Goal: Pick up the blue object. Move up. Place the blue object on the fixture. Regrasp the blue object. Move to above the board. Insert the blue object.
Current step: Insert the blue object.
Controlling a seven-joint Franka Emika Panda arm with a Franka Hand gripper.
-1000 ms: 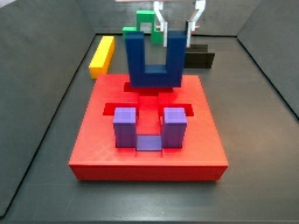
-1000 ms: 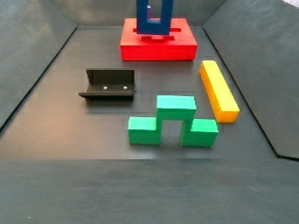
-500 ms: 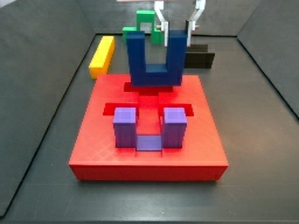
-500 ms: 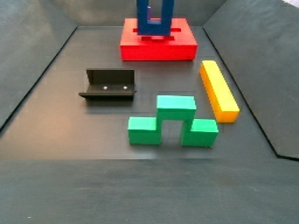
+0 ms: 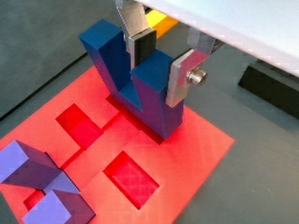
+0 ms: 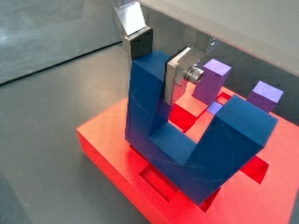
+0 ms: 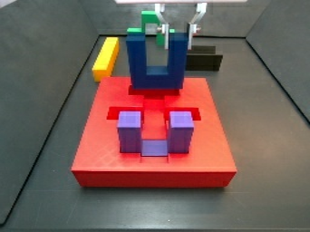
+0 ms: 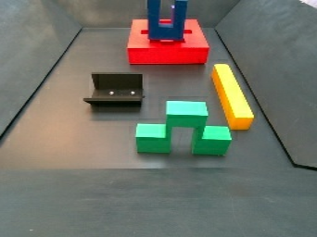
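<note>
The blue object (image 7: 158, 77) is held upright at the far end of the red board (image 7: 151, 163), legs up and bridge down just above a recess. It also shows in both wrist views, blue object (image 5: 146, 101), blue object (image 6: 187, 144), and small in the other side view, blue object (image 8: 165, 23). My gripper (image 7: 179, 32) hangs over one leg, gripper (image 5: 162, 66), gripper (image 6: 160, 61). Its fingers straddle only the leg's top. Both pads are on the leg and the gripper is closed. The black fixture (image 8: 115, 90) sits on the floor away from the board (image 8: 168, 51).
A purple U-shaped block (image 7: 155, 131) sits in the board's near recesses. A green block (image 8: 183, 128) and a yellow bar (image 8: 231, 93) lie on the floor beside the fixture. Dark walls ring the work area.
My gripper has stayed at the same height on the blue leg, so the fingers overlap it as much as before. The blue object has moved a little sideways with the gripper, above the board.
</note>
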